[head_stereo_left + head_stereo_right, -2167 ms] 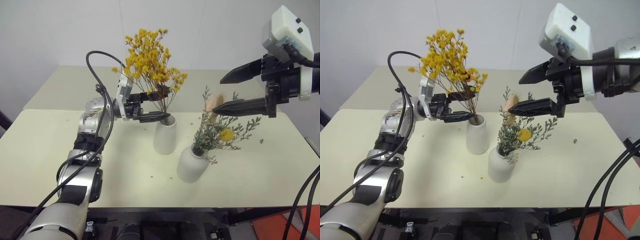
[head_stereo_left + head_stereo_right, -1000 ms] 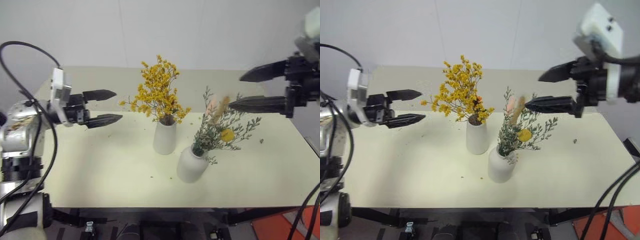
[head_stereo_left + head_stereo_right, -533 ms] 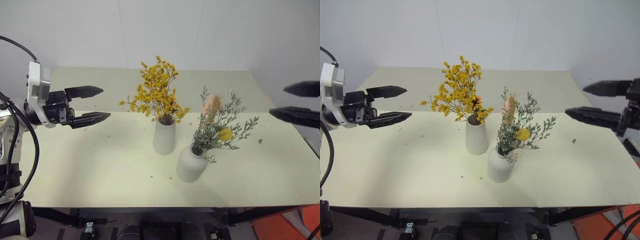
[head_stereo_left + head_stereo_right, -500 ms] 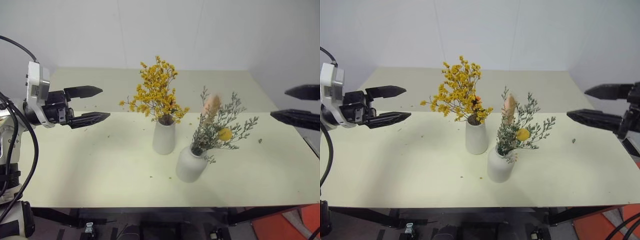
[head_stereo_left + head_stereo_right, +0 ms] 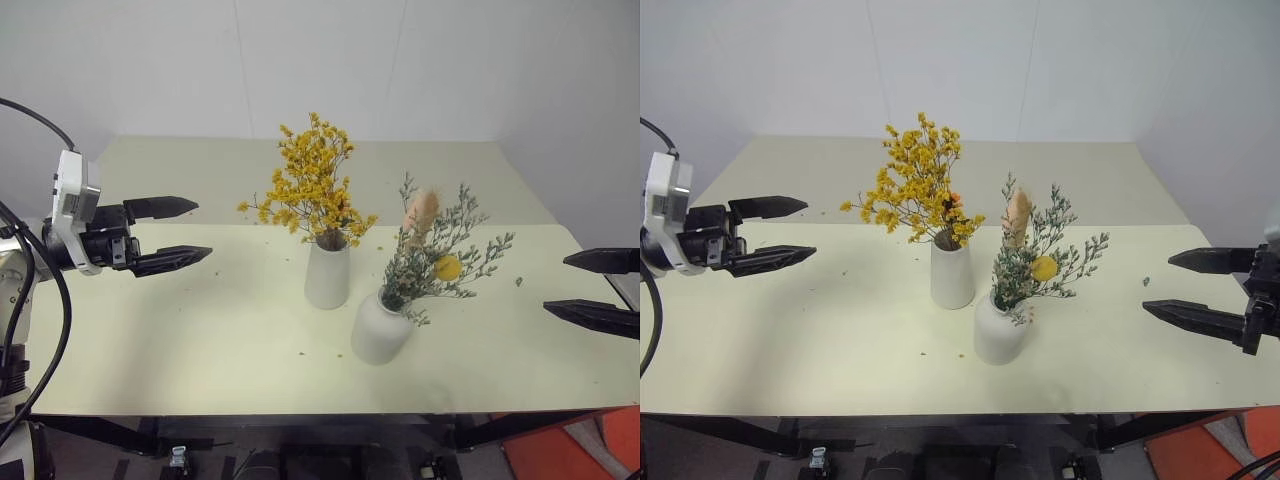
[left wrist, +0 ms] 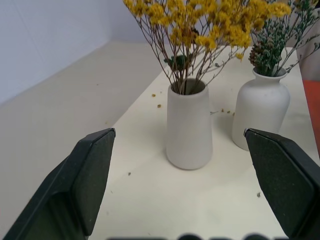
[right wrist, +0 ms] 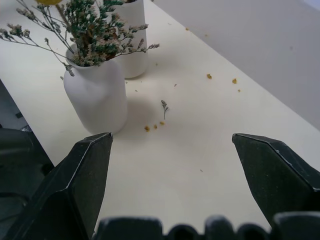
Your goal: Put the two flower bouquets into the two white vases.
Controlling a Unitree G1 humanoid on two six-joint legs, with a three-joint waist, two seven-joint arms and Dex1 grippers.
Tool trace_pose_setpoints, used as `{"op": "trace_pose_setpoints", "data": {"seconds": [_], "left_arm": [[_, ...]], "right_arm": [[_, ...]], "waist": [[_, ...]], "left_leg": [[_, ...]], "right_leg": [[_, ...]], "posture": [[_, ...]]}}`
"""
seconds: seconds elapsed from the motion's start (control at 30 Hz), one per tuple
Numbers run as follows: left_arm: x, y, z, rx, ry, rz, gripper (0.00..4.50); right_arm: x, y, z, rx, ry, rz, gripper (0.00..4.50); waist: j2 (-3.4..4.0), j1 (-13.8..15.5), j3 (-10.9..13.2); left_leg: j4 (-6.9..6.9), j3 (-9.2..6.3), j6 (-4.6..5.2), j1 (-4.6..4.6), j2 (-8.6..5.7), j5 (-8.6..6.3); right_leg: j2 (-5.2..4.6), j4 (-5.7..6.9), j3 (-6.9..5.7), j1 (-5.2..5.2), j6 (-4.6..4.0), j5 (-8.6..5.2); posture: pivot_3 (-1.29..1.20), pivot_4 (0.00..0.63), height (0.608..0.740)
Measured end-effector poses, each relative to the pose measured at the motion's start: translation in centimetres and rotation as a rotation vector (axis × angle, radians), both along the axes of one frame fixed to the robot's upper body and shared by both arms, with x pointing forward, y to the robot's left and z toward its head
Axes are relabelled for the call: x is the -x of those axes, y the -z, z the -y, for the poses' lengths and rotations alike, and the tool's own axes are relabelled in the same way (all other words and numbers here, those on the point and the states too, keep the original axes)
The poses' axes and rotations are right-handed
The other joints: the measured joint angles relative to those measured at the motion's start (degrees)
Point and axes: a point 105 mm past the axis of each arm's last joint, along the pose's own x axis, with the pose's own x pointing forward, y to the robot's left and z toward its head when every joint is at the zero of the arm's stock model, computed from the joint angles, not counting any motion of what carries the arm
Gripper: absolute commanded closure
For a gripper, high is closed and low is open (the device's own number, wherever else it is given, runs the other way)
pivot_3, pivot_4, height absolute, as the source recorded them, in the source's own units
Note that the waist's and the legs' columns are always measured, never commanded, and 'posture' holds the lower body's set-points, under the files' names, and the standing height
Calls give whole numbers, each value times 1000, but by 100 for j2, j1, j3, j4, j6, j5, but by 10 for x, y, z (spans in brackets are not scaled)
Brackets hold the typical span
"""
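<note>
The task looks complete: the yellow bouquet (image 5: 314,187) stands in the tall vase (image 5: 327,276) and the green bouquet (image 5: 438,252) in the squat vase (image 5: 379,328), between the wide, empty left gripper (image 5: 176,232) and right gripper (image 5: 1188,287).

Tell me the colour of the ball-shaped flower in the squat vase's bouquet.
Yellow. The ball flower sits among grey-green sprigs above the squat vase, clearest in the right eye view.
</note>
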Motion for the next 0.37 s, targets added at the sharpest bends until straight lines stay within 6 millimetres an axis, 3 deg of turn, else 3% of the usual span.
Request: {"op": "trace_pose_setpoints", "data": {"seconds": [0.17,0.37], "left_arm": [[3,6,-2,-9,-29,-2,13],[13,11,-7,1,-67,1,13]], "right_arm": [[-1,0,3,10,2,55,0],[-12,-10,30,59,101,102,0]], "waist": [[0,-1,0],[1,0,0]], "left_leg": [[0,0,0,5,1,0],[-1,5,0,15,1,0]], "right_leg": [[0,-2,0,5,-1,-3],[-3,-3,1,11,-4,-7]], "posture": [[0,150,740],[0,150,740]]}}
